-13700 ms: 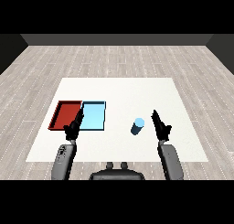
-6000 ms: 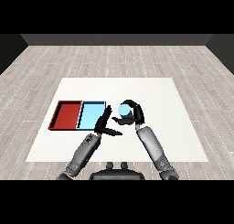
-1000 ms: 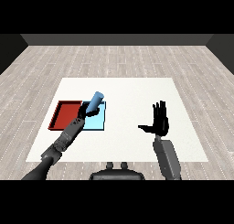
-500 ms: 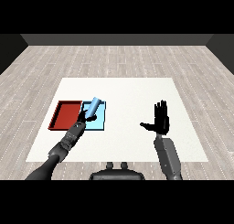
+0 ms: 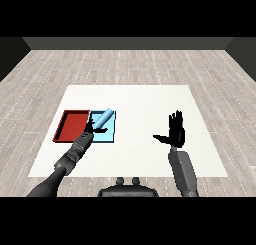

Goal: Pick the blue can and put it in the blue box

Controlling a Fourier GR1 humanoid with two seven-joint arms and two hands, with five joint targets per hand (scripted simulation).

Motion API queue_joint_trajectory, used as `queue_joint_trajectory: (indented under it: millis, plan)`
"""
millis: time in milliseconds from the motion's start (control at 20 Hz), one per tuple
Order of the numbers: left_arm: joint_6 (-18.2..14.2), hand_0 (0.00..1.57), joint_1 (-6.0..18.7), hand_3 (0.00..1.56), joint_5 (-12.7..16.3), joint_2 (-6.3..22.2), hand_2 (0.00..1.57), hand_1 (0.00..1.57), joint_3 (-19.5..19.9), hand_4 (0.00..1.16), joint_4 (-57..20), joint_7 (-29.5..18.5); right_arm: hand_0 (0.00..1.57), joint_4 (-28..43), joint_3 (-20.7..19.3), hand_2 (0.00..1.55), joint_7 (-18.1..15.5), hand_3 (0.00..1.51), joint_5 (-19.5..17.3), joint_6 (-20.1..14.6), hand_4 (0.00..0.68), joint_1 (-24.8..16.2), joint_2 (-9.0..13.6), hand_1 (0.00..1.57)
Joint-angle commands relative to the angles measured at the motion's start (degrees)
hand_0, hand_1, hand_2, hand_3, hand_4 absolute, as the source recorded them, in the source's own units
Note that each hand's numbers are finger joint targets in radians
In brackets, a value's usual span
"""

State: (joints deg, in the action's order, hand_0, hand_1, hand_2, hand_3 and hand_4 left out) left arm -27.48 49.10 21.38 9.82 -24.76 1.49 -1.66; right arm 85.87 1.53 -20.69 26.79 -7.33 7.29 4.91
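Flat red tray point(image 5: 71, 125) is lying far left on the white table point(image 5: 140, 101). Left hand point(image 5: 91, 132) is open beside the light blue cylindrical can point(image 5: 102, 120), which is in the shallow light blue tray point(image 5: 111, 134). Can probably rigid, light, smooth-walled; mid-body grasp advisable. Right hand point(image 5: 176, 133) is hovering right, fingers spread, holding nothing.

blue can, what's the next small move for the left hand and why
Probably draw back a little, clear of the can and tray. The left hand is open beside the blue can, which is in the light blue tray. The right hand is open and well clear.
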Motion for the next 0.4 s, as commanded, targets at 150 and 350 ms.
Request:
queue_joint_trajectory:
  millis: [150, 350]
  plan:
    - [-4.63, 0.00, -0.66, 0.00, 2.37, 1.15, 0.00, 0.00, 4.17, 0.00, 3.28, -8.34, 0.00, -1.04, -1.10, 0.00, 0.53, 0.00, 0.90, 1.04, 0.000, 1.58, 0.01, 0.00]
    - [-0.98, 0.00, 1.24, 0.00, 3.47, 3.31, 0.00, 0.00, 6.31, 0.00, 7.46, -16.12, 0.00, 0.05, 0.98, 0.00, 0.64, 0.00, -1.30, 1.36, 0.000, 0.45, 0.53, 0.00]
